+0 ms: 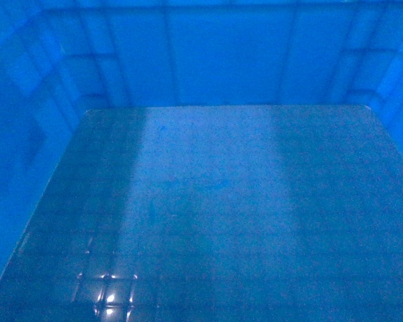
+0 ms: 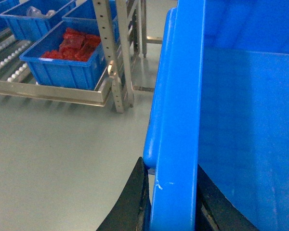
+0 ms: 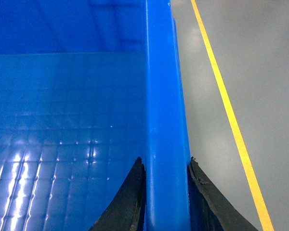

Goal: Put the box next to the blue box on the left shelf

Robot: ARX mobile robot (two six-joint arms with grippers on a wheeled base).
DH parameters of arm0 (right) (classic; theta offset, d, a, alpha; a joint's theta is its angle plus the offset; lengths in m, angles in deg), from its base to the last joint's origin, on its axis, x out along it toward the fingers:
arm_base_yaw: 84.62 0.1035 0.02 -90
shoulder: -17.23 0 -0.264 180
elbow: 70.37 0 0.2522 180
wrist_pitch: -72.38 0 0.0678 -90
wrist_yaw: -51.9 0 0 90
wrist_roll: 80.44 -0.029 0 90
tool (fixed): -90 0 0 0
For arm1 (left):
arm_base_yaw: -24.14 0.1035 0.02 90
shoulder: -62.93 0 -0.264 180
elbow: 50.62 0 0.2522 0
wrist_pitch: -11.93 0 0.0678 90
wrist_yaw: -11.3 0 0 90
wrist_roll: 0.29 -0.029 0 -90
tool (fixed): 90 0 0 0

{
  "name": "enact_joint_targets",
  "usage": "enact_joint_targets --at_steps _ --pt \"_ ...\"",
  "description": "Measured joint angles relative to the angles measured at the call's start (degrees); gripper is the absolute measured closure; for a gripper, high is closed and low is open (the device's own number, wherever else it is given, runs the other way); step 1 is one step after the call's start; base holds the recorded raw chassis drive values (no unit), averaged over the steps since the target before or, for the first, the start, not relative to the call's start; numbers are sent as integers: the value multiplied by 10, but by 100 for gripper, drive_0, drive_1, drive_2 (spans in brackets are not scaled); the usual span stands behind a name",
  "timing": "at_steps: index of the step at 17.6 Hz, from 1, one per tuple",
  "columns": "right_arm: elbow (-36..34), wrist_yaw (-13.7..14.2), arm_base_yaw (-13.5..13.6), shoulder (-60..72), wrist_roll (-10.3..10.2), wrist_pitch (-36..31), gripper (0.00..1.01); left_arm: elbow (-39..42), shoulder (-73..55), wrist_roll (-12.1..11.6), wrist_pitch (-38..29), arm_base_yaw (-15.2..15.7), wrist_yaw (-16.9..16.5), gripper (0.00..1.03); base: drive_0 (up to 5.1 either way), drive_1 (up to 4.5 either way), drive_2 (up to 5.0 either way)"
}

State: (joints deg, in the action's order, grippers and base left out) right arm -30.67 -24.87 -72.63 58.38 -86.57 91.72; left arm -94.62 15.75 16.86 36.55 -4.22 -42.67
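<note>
The box (image 1: 215, 201) fills the head view: a bright-blue crate with a glossy grid floor and ribbed walls. My left gripper (image 2: 171, 178) is shut on the box's left rim (image 2: 178, 120), one black finger outside and one inside. My right gripper (image 3: 166, 166) is shut on the right rim (image 3: 164, 96) the same way. The box hangs above the grey floor. In the left wrist view a blue box (image 2: 67, 60) holding red items sits on the left shelf (image 2: 53, 91), a low metal roller rack, ahead and to the left.
More blue bins (image 2: 33, 19) stand further back on the rack. Perforated metal uprights (image 2: 113, 53) rise at the rack's corner. A yellow line (image 3: 226, 110) runs along the grey floor to the right of the box. Open floor (image 2: 62, 159) lies before the rack.
</note>
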Motion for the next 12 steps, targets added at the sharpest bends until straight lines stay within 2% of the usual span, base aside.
enact_joint_targets --at_steps 12 --pt "0 0 0 0 0 0 84 0 0 0 0 0 0 89 0 406 -406"
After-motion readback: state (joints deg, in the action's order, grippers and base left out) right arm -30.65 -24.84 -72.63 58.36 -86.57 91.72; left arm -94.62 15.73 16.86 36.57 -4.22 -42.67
